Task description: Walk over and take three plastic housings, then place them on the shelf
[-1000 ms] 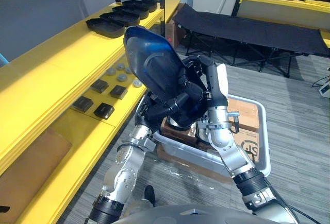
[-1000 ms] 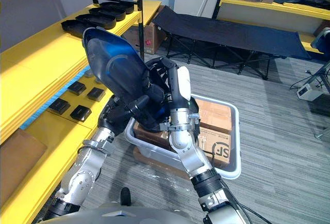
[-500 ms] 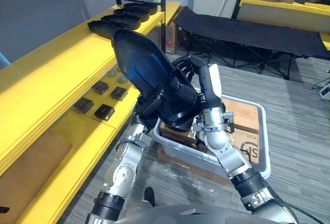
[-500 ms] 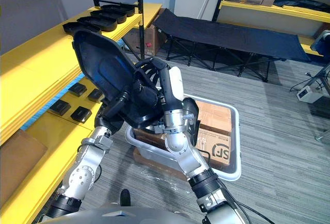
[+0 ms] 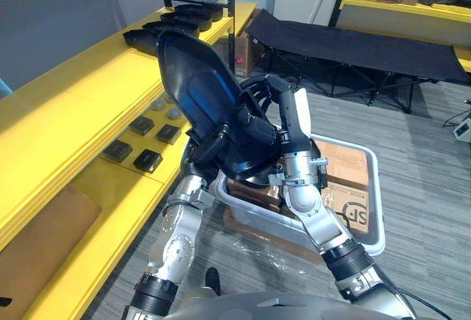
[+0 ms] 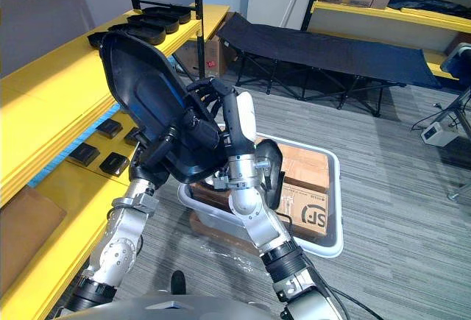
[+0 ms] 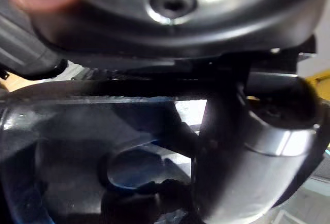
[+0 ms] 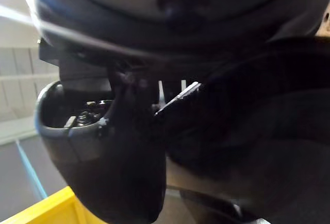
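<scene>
The left hand [image 5: 215, 146] and right hand [image 5: 259, 125] both clamp one black plastic housing [image 5: 195, 77], a glossy, dished, teardrop-shaped shell held tilted in the air above them. Just under the hands sits a pale plastic tote [image 5: 372, 162] holding brown cardboard boxes [image 5: 349, 206]. Left of the hands runs a yellow shelf [image 5: 66, 107] with small square black parts [image 5: 147, 160] and round grey discs [image 5: 173, 112]. Beyond the hands, a row of black housings [image 5: 176, 22] lies on its top.

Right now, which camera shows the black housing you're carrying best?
Right eye view: the plastic housing shows almost whole in outline. Left eye view is nearly as good; both wrist views catch close dark patches of it.
</scene>
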